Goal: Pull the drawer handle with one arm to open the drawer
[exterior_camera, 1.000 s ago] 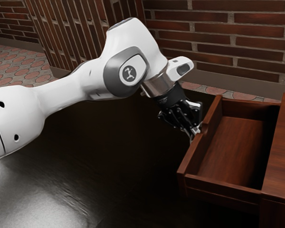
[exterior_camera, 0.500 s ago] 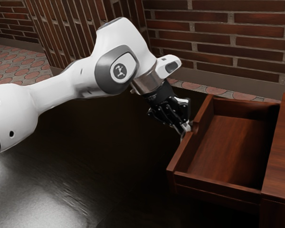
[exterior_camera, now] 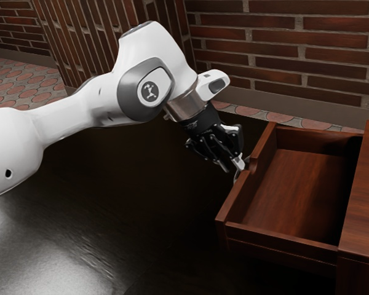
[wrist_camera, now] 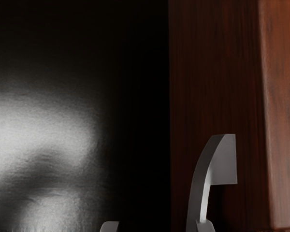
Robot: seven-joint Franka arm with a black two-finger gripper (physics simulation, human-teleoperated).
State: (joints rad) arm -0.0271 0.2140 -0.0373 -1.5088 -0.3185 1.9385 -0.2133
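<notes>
At the exterior view's right, the wooden drawer [exterior_camera: 295, 196] sticks far out of its brown cabinet [exterior_camera: 363, 203]. Its long way runs from the cabinet toward the arm, and its front faces the exterior view's left. Inside is just its bare wooden floor. The black gripper [exterior_camera: 237, 167] is right by the top of the drawer's front, close to the grey handle [wrist_camera: 215, 169], over the dark shiny table [exterior_camera: 111, 233]. The jaws are spread apart and squeeze nothing. Since a second ago the drawer slid out more; in the last half second it stayed put while the hand backed off a little.
</notes>
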